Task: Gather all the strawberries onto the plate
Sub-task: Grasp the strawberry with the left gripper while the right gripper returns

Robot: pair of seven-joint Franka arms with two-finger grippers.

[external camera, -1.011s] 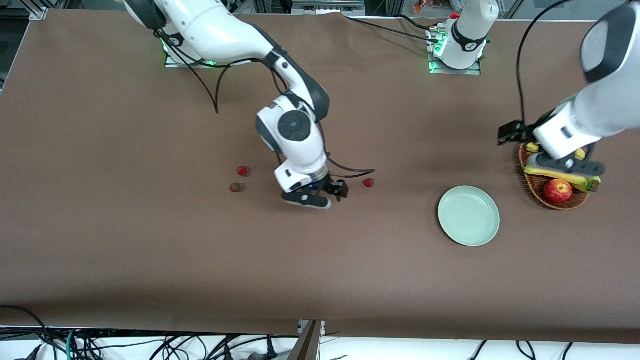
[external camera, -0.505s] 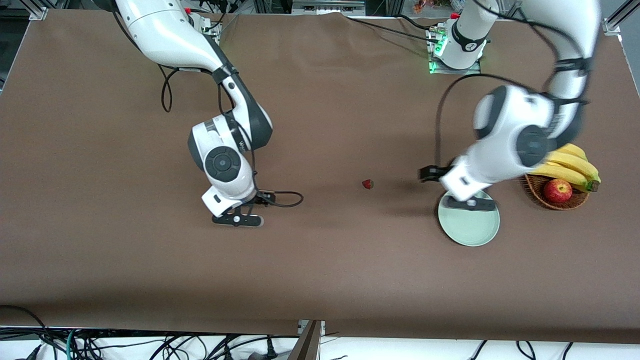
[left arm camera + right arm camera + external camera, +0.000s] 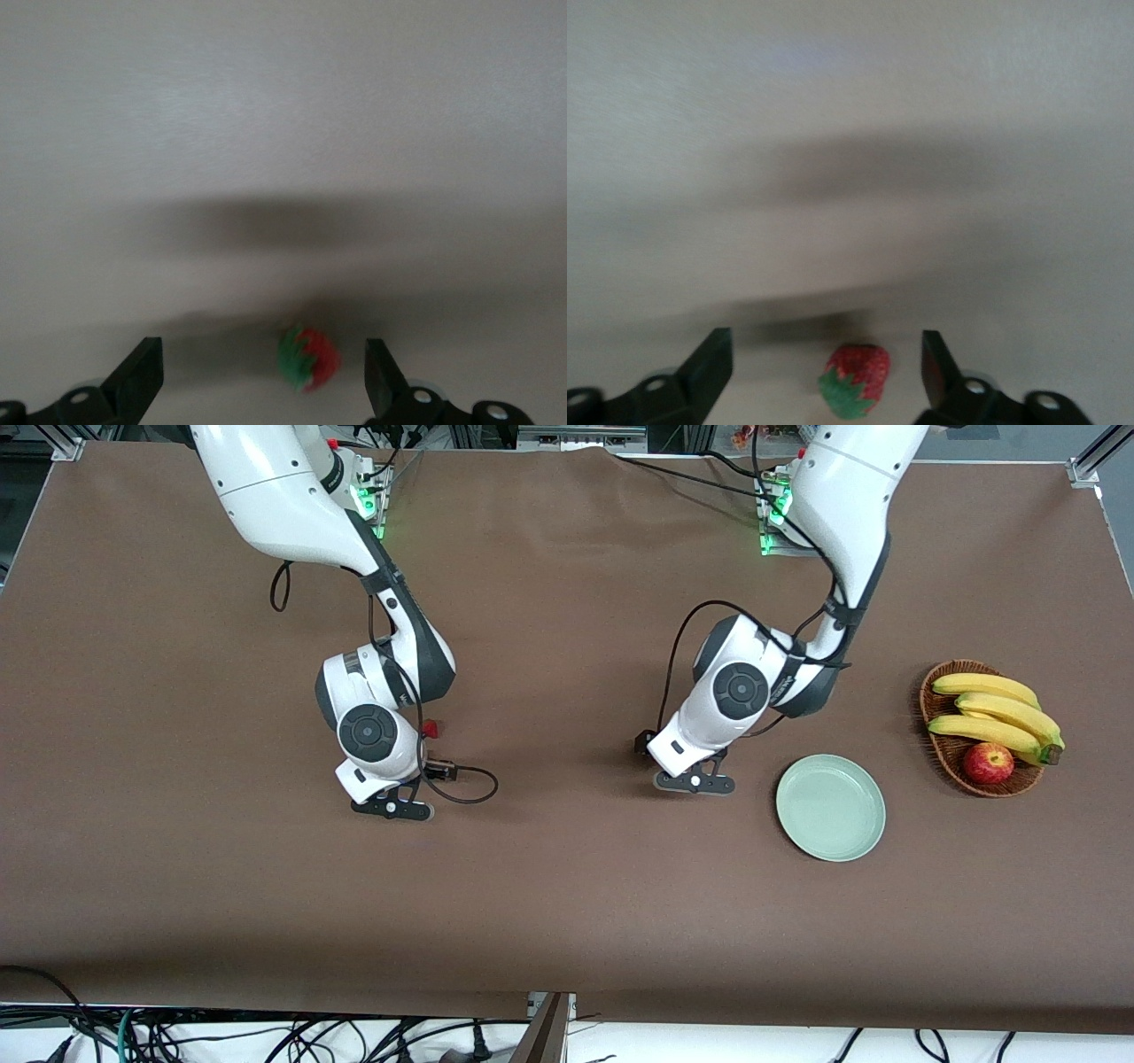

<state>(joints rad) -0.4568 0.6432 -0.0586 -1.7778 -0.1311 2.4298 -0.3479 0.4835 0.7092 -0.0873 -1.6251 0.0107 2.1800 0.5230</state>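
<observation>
- The left hand [image 3: 259, 385] hangs wide open over a strawberry [image 3: 309, 358] beside the plate [image 3: 830, 807].
- The right hand [image 3: 824, 367] gapes wide over another strawberry [image 3: 855, 380] on the bench [image 3: 567, 895].

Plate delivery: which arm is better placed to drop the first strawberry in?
Likely left: the left gripper brackets a strawberry beside the plate. The right gripper, open around another strawberry, sits toward the right arm's end.
</observation>
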